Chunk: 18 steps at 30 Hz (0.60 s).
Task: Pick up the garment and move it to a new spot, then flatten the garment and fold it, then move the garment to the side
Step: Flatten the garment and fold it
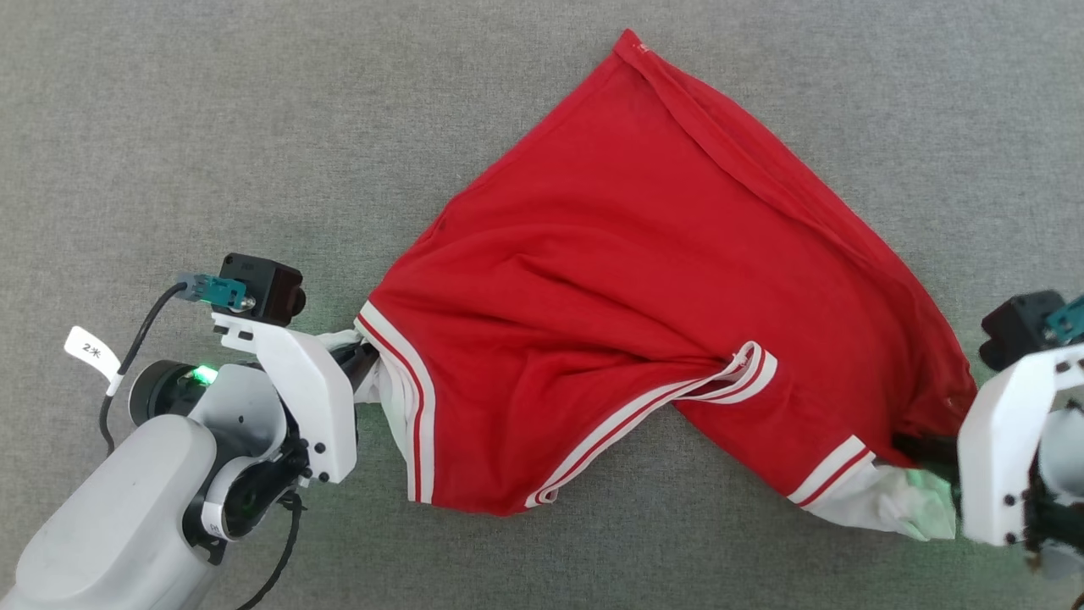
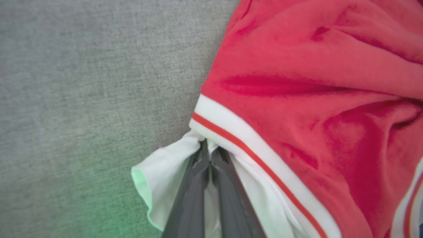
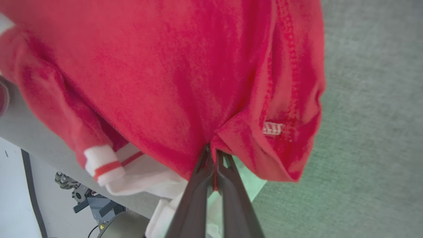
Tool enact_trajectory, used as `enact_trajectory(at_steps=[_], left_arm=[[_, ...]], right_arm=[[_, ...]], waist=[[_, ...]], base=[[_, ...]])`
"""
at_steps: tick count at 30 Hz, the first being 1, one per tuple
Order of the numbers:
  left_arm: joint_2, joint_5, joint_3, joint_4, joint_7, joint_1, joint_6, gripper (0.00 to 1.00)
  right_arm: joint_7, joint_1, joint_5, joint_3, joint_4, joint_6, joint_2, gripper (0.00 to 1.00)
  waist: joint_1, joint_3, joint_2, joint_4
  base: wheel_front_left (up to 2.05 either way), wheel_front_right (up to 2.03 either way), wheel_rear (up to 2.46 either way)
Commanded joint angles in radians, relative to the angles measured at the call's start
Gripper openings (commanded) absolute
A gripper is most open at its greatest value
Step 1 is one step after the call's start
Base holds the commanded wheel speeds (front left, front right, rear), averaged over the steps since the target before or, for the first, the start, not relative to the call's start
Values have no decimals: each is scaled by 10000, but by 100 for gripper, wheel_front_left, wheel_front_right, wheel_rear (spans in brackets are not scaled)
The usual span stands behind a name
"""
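Note:
The garment (image 1: 627, 288), a red jersey with white sleeves and striped trim, lies wrinkled between my two grippers on the grey surface. At its left end my left gripper (image 1: 366, 360) is shut on the cloth where the white sleeve meets the striped trim (image 2: 231, 138). In the left wrist view the two dark fingers (image 2: 195, 185) press together on white sleeve cloth. My right gripper (image 1: 919, 447) is shut on the red fabric (image 3: 185, 82) at the garment's right end, near the other white sleeve (image 1: 881, 500). The far corner (image 1: 631, 47) points away from me.
A grey fabric-covered surface (image 1: 212, 127) spreads under and around the garment. In the right wrist view the surface's edge (image 3: 39, 145) shows at lower left, with pale floor and part of my base (image 3: 96, 205) below it.

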Motion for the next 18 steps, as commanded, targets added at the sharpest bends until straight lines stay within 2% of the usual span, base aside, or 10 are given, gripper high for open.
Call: enact_trajectory(at_steps=[1, 2, 3, 4, 5, 8, 18], left_arm=[[-80, 104, -80, 98, -29, -50, -1, 0], [-85, 111, -82, 110, -48, -62, -14, 0], [-92, 106, -82, 125, -71, -62, -24, 0], [-100, 99, -79, 137, -64, -67, -36, 0], [-103, 100, -81, 149, -77, -72, -48, 0], [-98, 97, -72, 187, -155, -26, -67, 0], [-238, 95, -177, 85, -358, 115, -170, 0]], right_arm=[[-245, 153, -187, 57, 171, -3, 94, 0], [-484, 247, -294, 146, 310, -3, 150, 1], [-737, 314, -350, 227, 510, -3, 231, 27], [-1027, 307, -422, 281, 655, -3, 269, 67], [-1281, 255, -482, 330, 756, -5, 263, 100], [-1685, 26, -359, 408, 677, -5, 161, 100], [-2488, -922, -206, -51, -1419, -2, -323, 100]], waist=[[0, 15, 0, 7], [0, 25, 0, 7], [0, 31, 0, 4], [0, 36, 0, 1], [0, 34, 0, 1], [0, -13, 0, -7], [0, -161, 0, 288]], base=[[0, 0, 0], [0, 0, 0], [0, 0, 0], [0, 0, 0], [0, 0, 0], [0, 0, 0], [0, 0, 0]])
